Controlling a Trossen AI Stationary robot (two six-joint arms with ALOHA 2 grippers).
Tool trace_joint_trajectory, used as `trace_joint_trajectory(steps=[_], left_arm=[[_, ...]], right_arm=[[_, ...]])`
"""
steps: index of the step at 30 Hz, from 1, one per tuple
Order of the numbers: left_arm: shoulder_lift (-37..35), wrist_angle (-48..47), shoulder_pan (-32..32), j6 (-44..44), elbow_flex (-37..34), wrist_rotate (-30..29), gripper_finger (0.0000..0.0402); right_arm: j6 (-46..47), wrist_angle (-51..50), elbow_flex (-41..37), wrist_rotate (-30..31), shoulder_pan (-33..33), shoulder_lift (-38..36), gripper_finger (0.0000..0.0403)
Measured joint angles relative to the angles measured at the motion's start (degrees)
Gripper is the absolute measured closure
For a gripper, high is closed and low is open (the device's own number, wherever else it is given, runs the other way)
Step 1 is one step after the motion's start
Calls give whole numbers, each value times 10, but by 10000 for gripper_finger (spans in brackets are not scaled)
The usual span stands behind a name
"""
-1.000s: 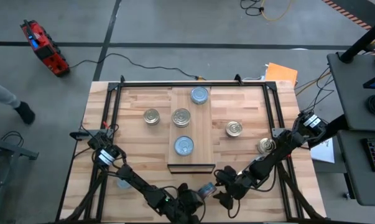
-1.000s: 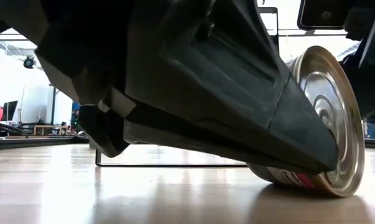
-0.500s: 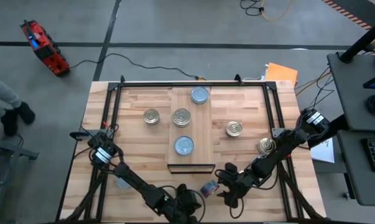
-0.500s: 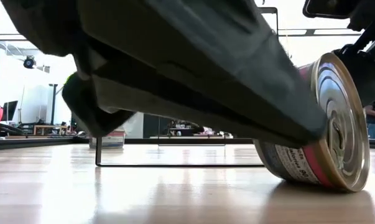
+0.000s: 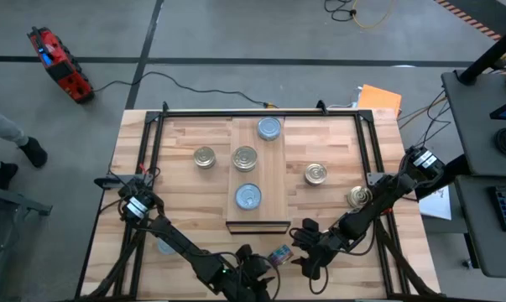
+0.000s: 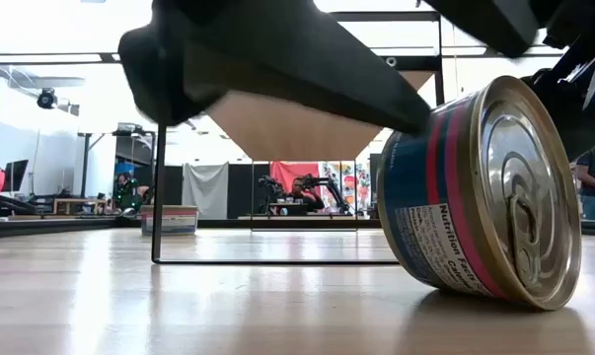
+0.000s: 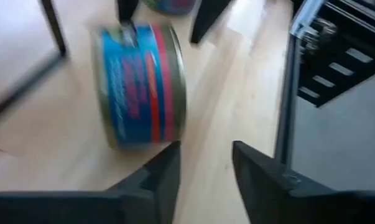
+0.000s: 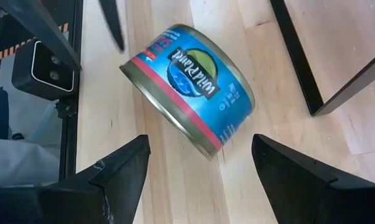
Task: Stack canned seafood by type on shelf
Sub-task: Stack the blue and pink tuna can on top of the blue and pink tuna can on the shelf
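Blue-labelled tin (image 8: 188, 87) sits on its edge, tilted, at the near edge of the table (image 5: 185, 210), just in front of the shelf (image 5: 279, 180) and between my two grippers. Left gripper (image 7: 203, 155) is just beside it, jaws parted a little and holding nothing; the can is clear of them. Right gripper (image 8: 199, 171) faces it from the other side, jaws wide and empty, the tin lying just ahead of the gap.

My read: the tin needs taking up and setting flat on the shelf with its kind. It's on its rim, so it can roll or tip. I'd close the right jaws across the label band, not the ends, and slowly.

Around:
- On the shelf, three tins: two pale blue-topped (image 5: 269, 128) (image 5: 247, 196), and one gold-topped (image 5: 245, 157) between them.
- Loose on the table: gold-topped tins left of the shelf (image 5: 205, 157), right of it (image 5: 316, 174) and by the right arm (image 5: 358, 197).
- Shelf's dark front edge (image 5: 258, 225) sits close to the tin, so lift before moving over.
- Left arm is crowding the tin; I'd back it off before the right goes in.
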Motion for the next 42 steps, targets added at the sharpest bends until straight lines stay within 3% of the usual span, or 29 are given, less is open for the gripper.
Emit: trace_joint_trajectory(steps=[5,10,18,30,42], left_arm=[[0,-153,-11,-1,75,-34,192],[1,-210,-10,-30,87,-71,150],[1,-167,5,-19,60,-109,140],[1,-66,9,8,22,-108,140],[9,-43,14,28,21,-107,140]], right_arm=[[-9,0,0,0,-1,0,129],[-14,0,0,0,-2,0,129],[-14,1,0,0,-2,1,129],[-24,1,0,7,-2,1,129],[-24,1,0,7,-2,1,129]])
